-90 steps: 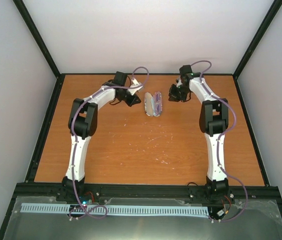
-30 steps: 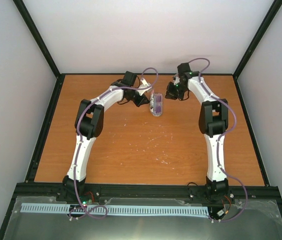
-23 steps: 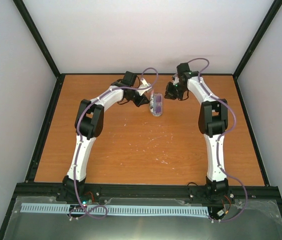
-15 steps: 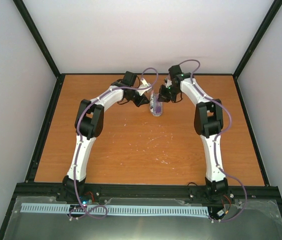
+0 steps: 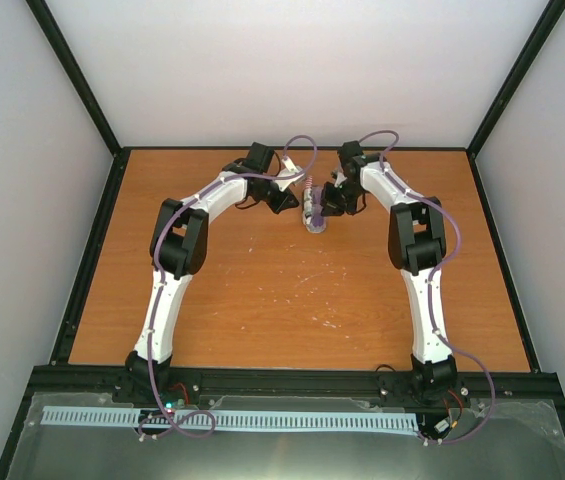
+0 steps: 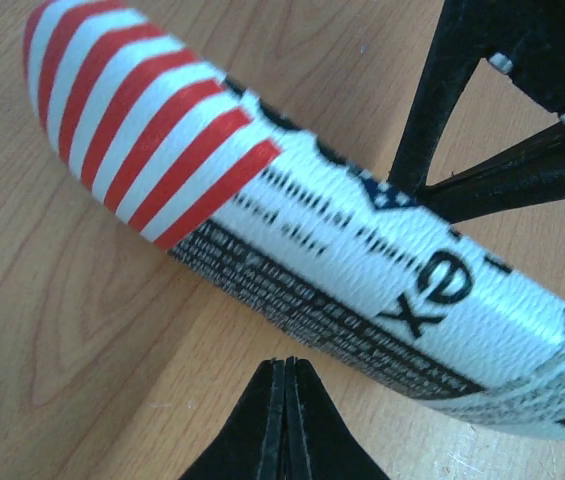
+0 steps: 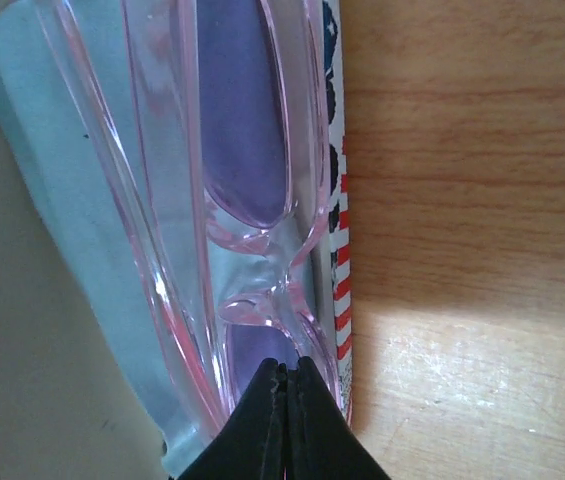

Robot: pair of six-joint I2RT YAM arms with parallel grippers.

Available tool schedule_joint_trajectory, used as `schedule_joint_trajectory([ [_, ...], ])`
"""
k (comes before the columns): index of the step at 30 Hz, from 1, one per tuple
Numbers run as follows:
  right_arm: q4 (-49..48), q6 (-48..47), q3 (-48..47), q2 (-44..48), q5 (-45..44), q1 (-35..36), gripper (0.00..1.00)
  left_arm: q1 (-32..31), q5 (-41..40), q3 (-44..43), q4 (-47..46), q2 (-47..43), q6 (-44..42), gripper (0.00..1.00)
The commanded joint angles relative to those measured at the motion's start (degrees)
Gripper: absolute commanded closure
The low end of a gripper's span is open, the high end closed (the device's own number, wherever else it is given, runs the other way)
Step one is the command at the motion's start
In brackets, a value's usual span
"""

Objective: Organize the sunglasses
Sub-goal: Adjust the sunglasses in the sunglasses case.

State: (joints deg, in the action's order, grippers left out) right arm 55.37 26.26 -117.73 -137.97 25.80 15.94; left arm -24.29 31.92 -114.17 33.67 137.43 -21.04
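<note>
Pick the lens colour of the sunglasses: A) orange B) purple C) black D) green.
B: in the right wrist view the sunglasses show purple lenses in a clear pink frame.

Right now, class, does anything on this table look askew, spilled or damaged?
Nothing looks spilled or damaged. One thing stands out: the flag-print glasses case at the far middle of the table is not closed, and the pink-framed sunglasses lie exposed against its pale blue lining.
</note>
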Motion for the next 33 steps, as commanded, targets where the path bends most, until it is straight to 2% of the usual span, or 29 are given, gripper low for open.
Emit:
schedule_joint_trajectory([
  [1, 0.9, -1.0, 0.6, -0.4, -1.1, 0.3, 0.97, -0.5, 0.3, -1.1, 0.1, 0.3, -0.8, 0.97],
  [20, 0.4, -1.2, 0.6, 0.0, -0.2, 1.6, 0.97, -0.5, 0.4, -1.1, -0.2, 0.3, -0.8, 0.97],
  [33, -1.1, 0.2, -0.9, 5.5, 0.0, -0.6, 0.91, -0.4, 0.4, -1.9, -0.3, 0.4, -0.9, 0.97],
])
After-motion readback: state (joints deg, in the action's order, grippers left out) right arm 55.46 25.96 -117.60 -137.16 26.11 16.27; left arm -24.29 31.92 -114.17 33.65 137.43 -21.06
